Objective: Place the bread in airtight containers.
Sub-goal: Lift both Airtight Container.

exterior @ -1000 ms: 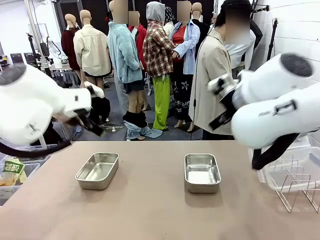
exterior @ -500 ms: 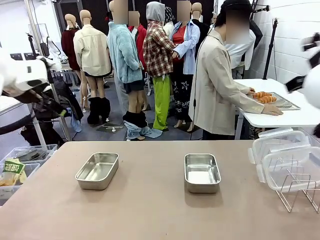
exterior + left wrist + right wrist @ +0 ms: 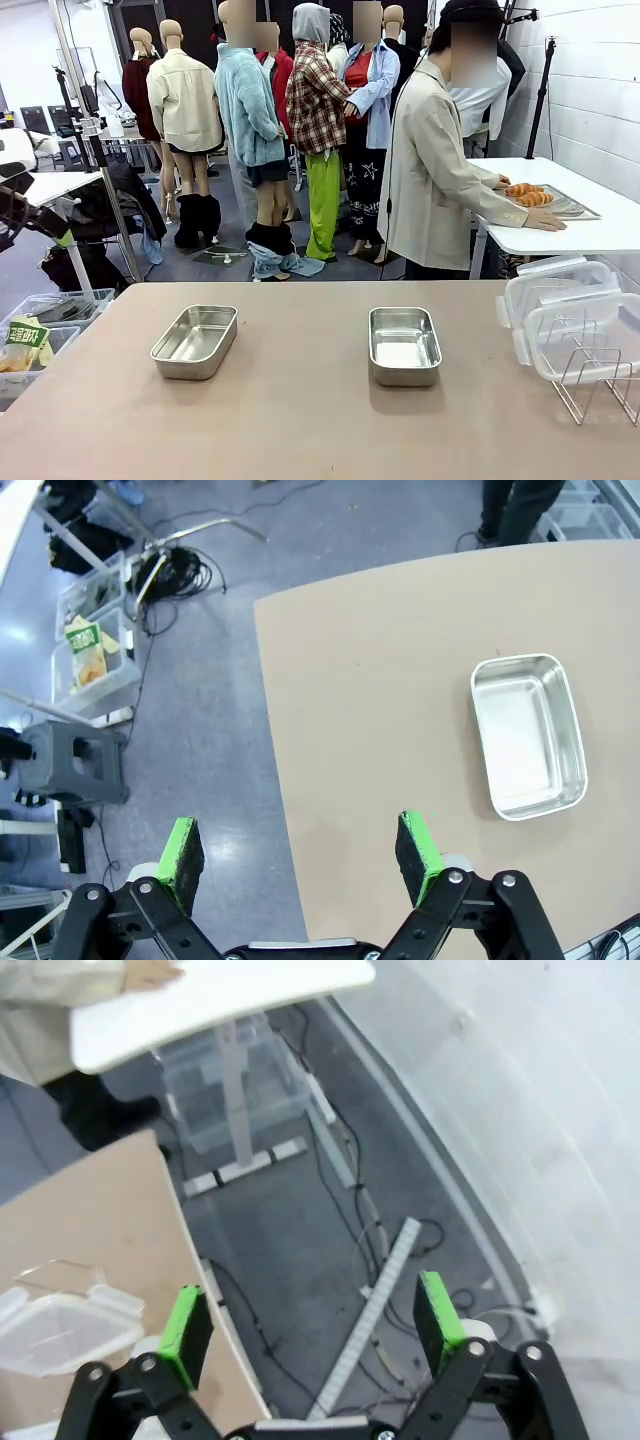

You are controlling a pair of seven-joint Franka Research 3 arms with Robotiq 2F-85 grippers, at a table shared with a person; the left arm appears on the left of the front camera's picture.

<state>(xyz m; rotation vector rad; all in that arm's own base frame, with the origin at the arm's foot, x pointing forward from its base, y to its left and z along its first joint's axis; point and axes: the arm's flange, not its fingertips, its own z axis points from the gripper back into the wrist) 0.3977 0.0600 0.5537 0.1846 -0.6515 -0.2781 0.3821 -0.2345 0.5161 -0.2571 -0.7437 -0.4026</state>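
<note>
You have a tan table [image 3: 300, 430] before you, standing on a grey-blue floor [image 3: 190, 265]. At the right is a white wall [image 3: 600, 90], with a white side table [image 3: 590, 235] near it. Cables [image 3: 365, 1225] lie on the floor along that wall. A grey step stool [image 3: 75, 770] stands near some clear bins [image 3: 95, 660].

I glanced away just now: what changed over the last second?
The left gripper swung out leftward and the right gripper rightward, away from the middle of the table; both are open and empty. The left tin, right tin, clear lids and bread on the far tray stayed put.
</note>
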